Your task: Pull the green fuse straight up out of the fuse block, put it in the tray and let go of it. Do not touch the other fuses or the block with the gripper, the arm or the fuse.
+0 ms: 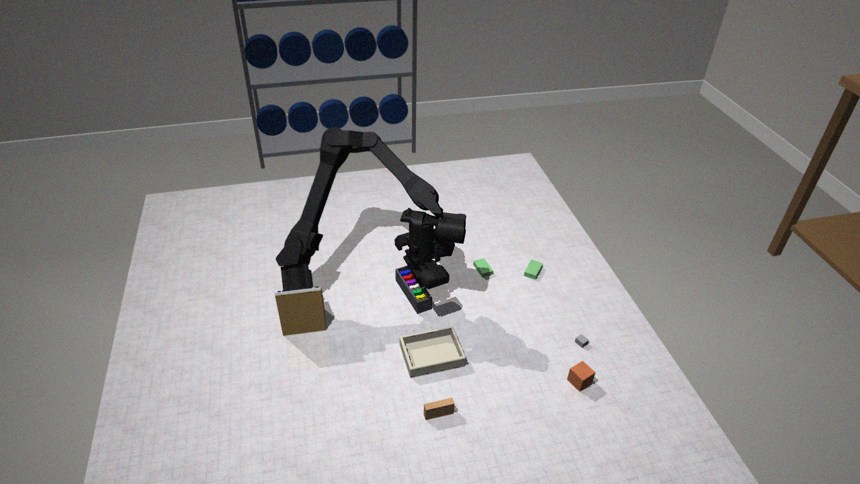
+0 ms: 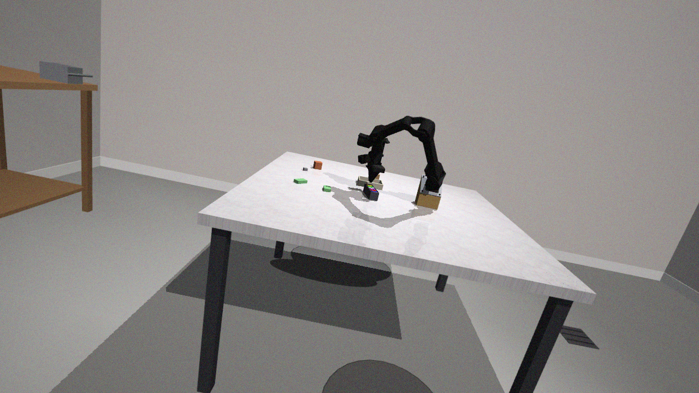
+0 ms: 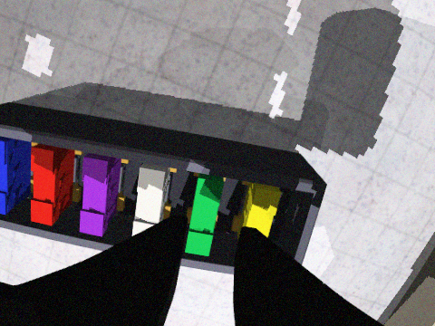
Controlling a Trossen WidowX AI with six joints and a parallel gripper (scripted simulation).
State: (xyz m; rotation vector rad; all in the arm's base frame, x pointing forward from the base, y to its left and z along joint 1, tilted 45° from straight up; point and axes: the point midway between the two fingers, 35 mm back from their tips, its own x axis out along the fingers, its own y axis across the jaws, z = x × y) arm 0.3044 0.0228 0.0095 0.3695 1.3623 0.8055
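The green fuse stands in the black fuse block, between the white fuse and the yellow fuse. My gripper points down over the block. Its fingers are slightly open, one either side of the green fuse in the wrist view, with gaps and nothing held. The fingertips overlap the white and yellow fuses' outlines; their exact height is unclear. The fingertips are hidden in the top view. The beige tray is empty.
Blue, red and purple fuses fill the block's other end. Two light green blocks lie beyond it. A small grey block, an orange cube and a wooden block stand farther off. The arm's base mount is left.
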